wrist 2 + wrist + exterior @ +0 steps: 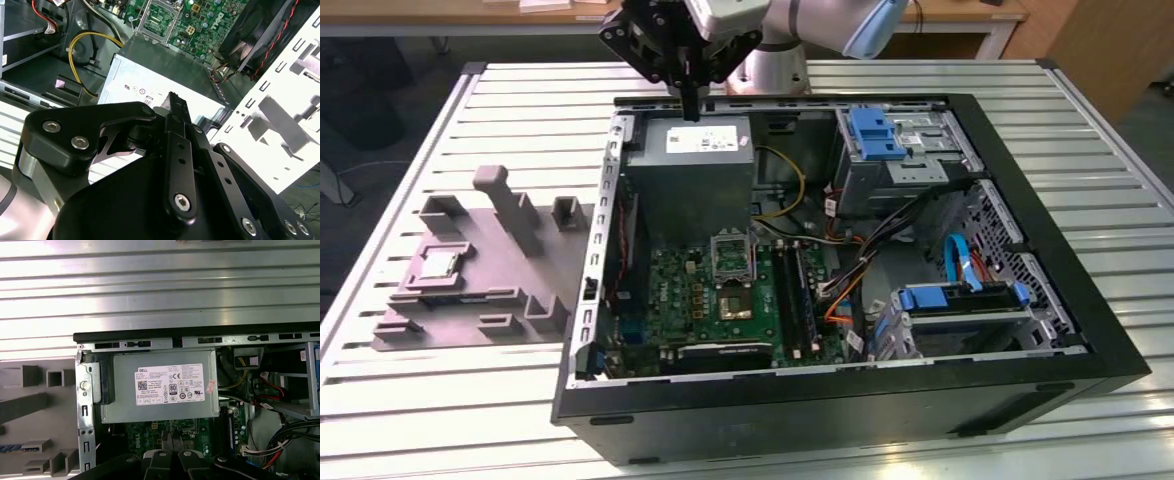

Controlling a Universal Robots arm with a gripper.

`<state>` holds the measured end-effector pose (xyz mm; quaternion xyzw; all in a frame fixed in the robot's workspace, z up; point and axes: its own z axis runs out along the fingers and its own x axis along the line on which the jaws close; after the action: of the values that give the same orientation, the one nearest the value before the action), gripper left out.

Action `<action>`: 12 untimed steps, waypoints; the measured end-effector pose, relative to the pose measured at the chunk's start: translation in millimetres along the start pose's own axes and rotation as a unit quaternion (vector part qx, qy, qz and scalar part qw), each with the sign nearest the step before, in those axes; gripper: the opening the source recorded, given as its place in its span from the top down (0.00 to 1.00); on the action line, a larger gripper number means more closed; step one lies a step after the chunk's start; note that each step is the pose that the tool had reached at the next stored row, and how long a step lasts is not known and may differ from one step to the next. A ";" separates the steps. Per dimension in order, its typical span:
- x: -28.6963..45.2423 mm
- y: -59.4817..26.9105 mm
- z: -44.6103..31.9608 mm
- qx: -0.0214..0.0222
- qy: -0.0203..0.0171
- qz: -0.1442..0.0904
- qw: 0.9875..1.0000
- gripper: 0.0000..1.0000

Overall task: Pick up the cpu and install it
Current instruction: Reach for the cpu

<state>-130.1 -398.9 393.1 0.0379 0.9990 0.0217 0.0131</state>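
cpu (438, 265): lay flat in the grey fixture tray (467, 300) on the tabletop (520, 90), outside the computer case (854, 400)
fingers (691, 98): closed together, empty, above the power supply (700, 150)
relation: cpu sat well apart from the fingers, toward the exterior view's left

Silvery cpu (438, 264); green mobo (720, 305); grey PSU (694, 195), white label (707, 139).

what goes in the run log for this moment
gripper: shut, empty, above power supply | cpu: on grey fixture, outside computer case, not picked up
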 end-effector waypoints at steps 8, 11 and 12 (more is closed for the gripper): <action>22.4 -1.8 1.1 0.000 0.000 0.000 1.000 0.89; 22.8 -1.8 1.1 0.000 0.000 0.000 1.000 0.89; 23.0 -1.8 1.2 0.000 0.000 0.000 1.000 0.89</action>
<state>-153.0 -398.9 391.3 0.0379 0.9990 0.0217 0.0131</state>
